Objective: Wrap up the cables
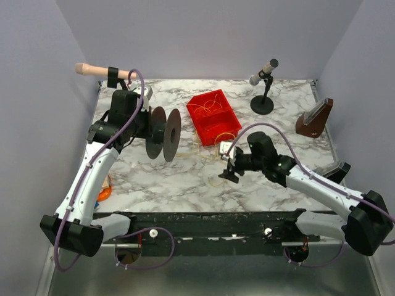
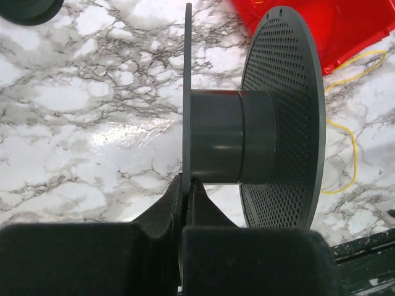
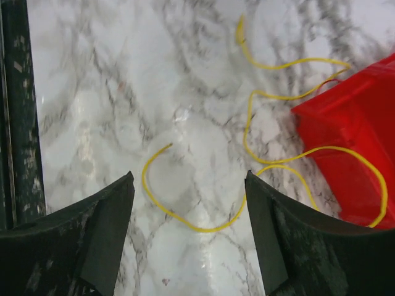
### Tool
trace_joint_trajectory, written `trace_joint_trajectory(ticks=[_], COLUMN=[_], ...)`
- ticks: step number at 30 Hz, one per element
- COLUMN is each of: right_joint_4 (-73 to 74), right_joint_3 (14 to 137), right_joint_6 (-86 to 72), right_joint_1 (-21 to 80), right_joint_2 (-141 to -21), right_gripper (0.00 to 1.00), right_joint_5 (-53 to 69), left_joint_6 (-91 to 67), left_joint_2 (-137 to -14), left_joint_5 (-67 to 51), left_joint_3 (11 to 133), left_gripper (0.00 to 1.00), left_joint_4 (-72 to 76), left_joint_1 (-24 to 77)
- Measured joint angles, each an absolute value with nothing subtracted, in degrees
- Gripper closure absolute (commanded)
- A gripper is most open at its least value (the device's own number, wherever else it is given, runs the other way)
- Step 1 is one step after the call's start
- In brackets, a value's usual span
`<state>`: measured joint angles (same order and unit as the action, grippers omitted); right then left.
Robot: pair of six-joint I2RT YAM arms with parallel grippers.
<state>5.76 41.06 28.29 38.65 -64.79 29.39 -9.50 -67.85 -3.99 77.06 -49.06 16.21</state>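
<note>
Tabletop (image 1: 185,179): white marble look with grey veins. It is shiny in spots and fills the middle of the top view.
Room: plain pale grey-purple walls (image 1: 203,37) stand at the left, back and right of the tabletop.
Near edge: a scratched black rail (image 1: 203,225) runs along the bottom of the top view.
Red bin (image 1: 214,117): sits on the tabletop, a bit above the middle of the top view.
Cables (image 3: 197,230): thin yellow strings. Some lie in the red bin. One curls loose on the marble in the lower middle of the right wrist view, and more loops run up to the bin at the right edge of that view.
Spool (image 2: 247,145): black, with two round plates, one full of tiny holes. It is left of the bin in the top view.
Left claw (image 2: 185,203): closed tight on the thin edge of one spool plate.
Right claw (image 3: 188,176): wide open and holding nothing. The curled cable lies on the marble below the gap.
Other things: a microphone stand (image 1: 264,86) is at the upper right of the top view, a brown wedge (image 1: 315,118) is at the right edge, and a wooden stick (image 1: 99,71) is at the upper left.
</note>
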Motion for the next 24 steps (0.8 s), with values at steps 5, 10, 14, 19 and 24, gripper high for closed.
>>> trace_joint_trajectory(ticks=[5, 10, 14, 19, 24], right_joint_4=[13.67, 14.92, 17.43, 19.44, 20.80], right_joint_3=[41.06, 41.23, 42.70, 44.31, 46.96], right_joint_6=[39.97, 46.24, 49.60, 51.57, 52.01], right_joint_1=[40.66, 41.21, 42.11, 42.96, 43.99], right_joint_2=[-69.67, -77.47, -83.92, -86.65, -86.98], right_gripper=[0.25, 0.21, 0.31, 0.74, 0.99], right_joint_5=[29.52, 29.26, 28.32, 27.11, 27.07], left_joint_6=[-12.23, -13.63, -14.20, -14.50, -14.66], left_joint_2=[-67.96, -68.10, -68.12, -68.12, -68.29], left_joint_5=[-3.86, -4.60, -5.06, -5.39, -6.24], left_joint_3=[77.01, 77.28, 77.28, 77.52, 79.24], left_gripper=[1.00, 1.00, 1.00, 1.00, 1.00], left_joint_4=[-48.97, -48.86, -48.88, -48.95, -49.12], left_joint_1=[14.00, 13.74, 13.34, 12.86, 12.71])
